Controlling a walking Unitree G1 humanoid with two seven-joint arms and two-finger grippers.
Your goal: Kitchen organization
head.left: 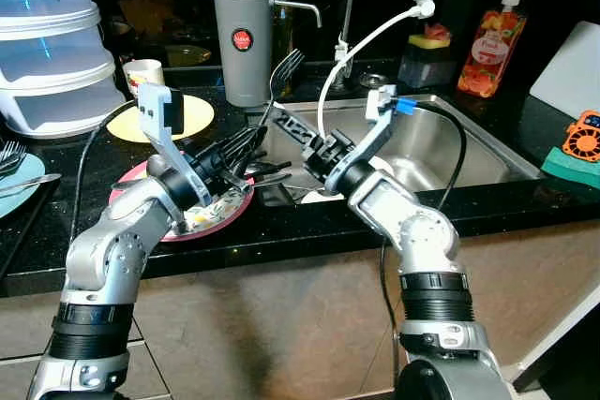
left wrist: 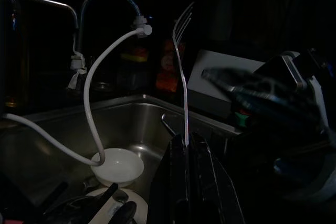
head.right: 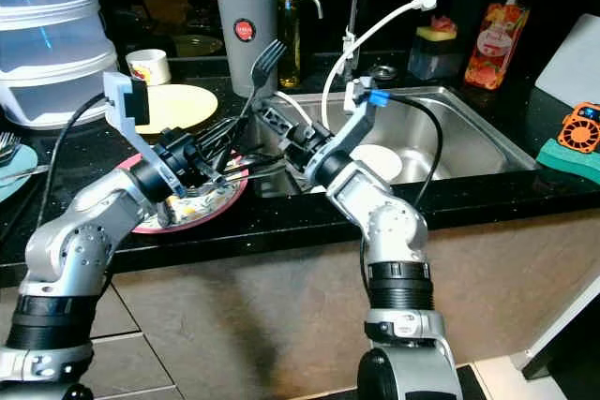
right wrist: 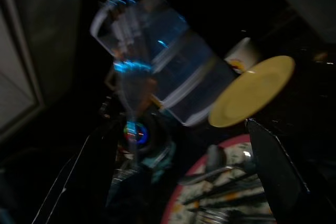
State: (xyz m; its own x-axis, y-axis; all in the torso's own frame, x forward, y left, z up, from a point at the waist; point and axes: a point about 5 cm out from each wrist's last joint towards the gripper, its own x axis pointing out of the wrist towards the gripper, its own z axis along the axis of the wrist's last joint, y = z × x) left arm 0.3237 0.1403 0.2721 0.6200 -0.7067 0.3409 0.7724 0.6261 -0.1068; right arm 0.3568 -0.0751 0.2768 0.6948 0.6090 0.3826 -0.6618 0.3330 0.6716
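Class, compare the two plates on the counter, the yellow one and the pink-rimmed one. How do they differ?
The yellow plate is plain and bare; the pink-rimmed plate is patterned and carries cutlery. The yellow plate lies further back beside a mug; the pink-rimmed plate lies at the counter's front edge, under the left gripper. Both are round and lie flat.

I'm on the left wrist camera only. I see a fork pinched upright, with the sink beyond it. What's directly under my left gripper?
Observer: The left gripper, shut on the fork, hangs over a pink-rimmed plate on the counter. More cutlery lies on the plate.
Operator: Where's the right gripper?
Observer: The right gripper is close beside the left one, at the left edge of the sink, and is aimed toward that plate.
Operator: Is it holding anything?
Observer: No. In the right wrist view its jaws stand wide apart with nothing between them.
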